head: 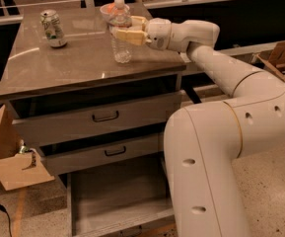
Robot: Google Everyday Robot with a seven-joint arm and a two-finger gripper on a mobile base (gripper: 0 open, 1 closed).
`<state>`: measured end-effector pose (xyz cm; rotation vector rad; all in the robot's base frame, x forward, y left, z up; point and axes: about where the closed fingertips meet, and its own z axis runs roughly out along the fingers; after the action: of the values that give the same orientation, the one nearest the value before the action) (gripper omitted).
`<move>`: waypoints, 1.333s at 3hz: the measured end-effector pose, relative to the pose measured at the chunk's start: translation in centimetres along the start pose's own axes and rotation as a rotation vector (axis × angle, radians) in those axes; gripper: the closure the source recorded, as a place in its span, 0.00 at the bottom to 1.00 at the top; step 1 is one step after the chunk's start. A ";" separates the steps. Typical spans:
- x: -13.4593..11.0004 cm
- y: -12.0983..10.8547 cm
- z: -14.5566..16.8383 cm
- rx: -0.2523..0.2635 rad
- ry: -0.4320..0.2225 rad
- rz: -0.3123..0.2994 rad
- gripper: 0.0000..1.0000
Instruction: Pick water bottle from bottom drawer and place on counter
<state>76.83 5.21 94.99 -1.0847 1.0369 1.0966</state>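
The water bottle (121, 38), clear with a ribbed body, stands upright at the right rear of the glossy grey-brown counter (68, 68); its base looks to be on or just above the surface. My gripper (128, 29) reaches in from the right, and its tan fingers (127, 36) are opening around the bottle's upper body. The bottom drawer (117, 201) is pulled open below, and its grey inside shows nothing in it.
A green-white soda can (53, 28) stands at the counter's rear left. A small bowl with something orange (110, 9) sits just behind the bottle. Two upper drawers (102, 116) are partly out. Cardboard boxes stand at the left (14, 167) and right (280, 58).
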 end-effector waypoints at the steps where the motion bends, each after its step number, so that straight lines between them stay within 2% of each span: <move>1: 0.6 -0.3 0.0 0.010 0.019 0.010 0.36; 2: 1.2 -0.3 -0.2 0.016 0.034 0.022 0.12; 3: 1.6 -0.1 -0.5 0.022 0.039 0.034 0.00; 4: 1.6 0.3 -1.2 0.040 0.043 0.045 0.00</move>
<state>76.68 4.27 93.23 -1.0616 1.1174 1.0883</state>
